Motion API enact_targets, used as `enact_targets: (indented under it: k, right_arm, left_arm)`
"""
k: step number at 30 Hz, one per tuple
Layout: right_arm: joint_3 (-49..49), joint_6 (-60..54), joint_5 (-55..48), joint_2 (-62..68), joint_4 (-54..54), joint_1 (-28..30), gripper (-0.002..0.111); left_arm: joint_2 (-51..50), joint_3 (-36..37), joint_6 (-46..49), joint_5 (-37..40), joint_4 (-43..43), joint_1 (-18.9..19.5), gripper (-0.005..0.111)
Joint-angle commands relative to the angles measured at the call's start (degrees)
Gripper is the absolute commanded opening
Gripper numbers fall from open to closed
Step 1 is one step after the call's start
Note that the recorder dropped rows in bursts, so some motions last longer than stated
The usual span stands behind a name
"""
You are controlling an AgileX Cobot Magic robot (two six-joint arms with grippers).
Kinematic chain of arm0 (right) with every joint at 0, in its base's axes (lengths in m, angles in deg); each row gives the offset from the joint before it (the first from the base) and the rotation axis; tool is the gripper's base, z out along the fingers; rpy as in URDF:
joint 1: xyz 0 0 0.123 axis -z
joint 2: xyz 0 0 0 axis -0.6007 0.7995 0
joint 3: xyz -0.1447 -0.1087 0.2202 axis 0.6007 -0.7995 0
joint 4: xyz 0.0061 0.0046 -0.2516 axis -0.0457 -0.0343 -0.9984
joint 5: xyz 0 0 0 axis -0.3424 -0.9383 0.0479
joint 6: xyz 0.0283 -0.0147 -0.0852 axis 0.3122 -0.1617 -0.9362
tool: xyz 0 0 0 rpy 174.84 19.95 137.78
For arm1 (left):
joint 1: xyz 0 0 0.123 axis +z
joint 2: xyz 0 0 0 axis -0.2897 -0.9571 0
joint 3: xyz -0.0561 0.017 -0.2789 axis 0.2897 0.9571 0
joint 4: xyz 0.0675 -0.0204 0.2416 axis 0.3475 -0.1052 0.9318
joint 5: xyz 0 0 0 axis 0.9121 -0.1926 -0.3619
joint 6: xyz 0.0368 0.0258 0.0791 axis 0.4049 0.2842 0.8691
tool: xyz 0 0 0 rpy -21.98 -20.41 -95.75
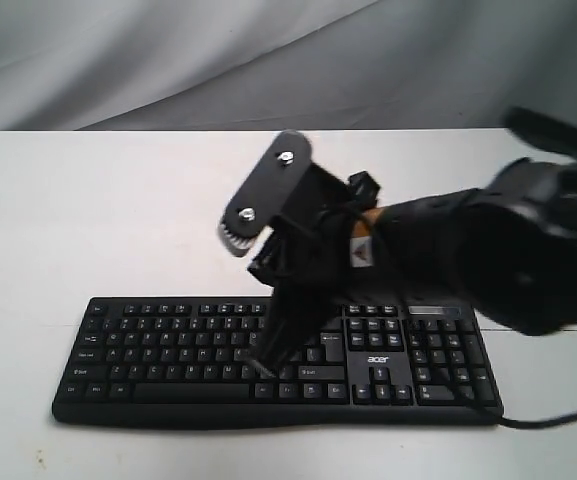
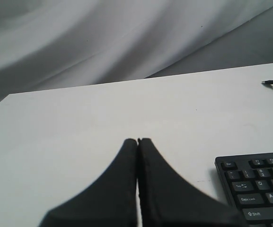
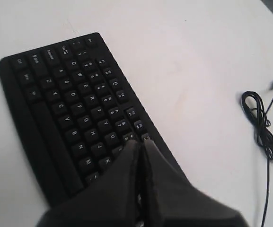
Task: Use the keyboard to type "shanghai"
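Black keyboard (image 1: 168,345), white "acer" logo (image 1: 381,359), closed right claw (image 3: 141,142) above

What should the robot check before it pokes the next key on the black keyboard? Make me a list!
1. Right gripper closed into one poking tip: ok, its fingers are pressed together.
2. Right gripper above the letter keys of the keyboard: ok.
3. Which key is under the tip: cannot tell, the gripper hides it.
4. Tip touching a key or just above it: no, it is well above the keys.
5. Left gripper out of the way: ok, it is shut over the table, beside the keyboard's Esc corner.
6. Cable off the keys: ok, it lies coiled on the table, apart from the keyboard.
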Motion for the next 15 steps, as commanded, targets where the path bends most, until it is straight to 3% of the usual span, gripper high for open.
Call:
enact_targets:
  k: [1, 12, 15]
  right_arm:
    - [-8.9, 6.3, -3.9, -13.0, 1.2, 2.4, 0.0]
    - [-26.3, 6.6, -3.4, -36.8, 1.2, 10.7, 0.0]
    - [-30.7, 7.3, 1.8, -42.6, 1.2, 13.1, 0.0]
  left_arm:
    - [0.2, 0.3, -0.3, -0.6, -0.1, -0.4, 0.0]
    - [0.2, 0.3, -0.3, -0.6, -0.1, -0.4, 0.0]
    - [0.2, 0.3, -0.3, -0.6, -0.1, -0.4, 0.0]
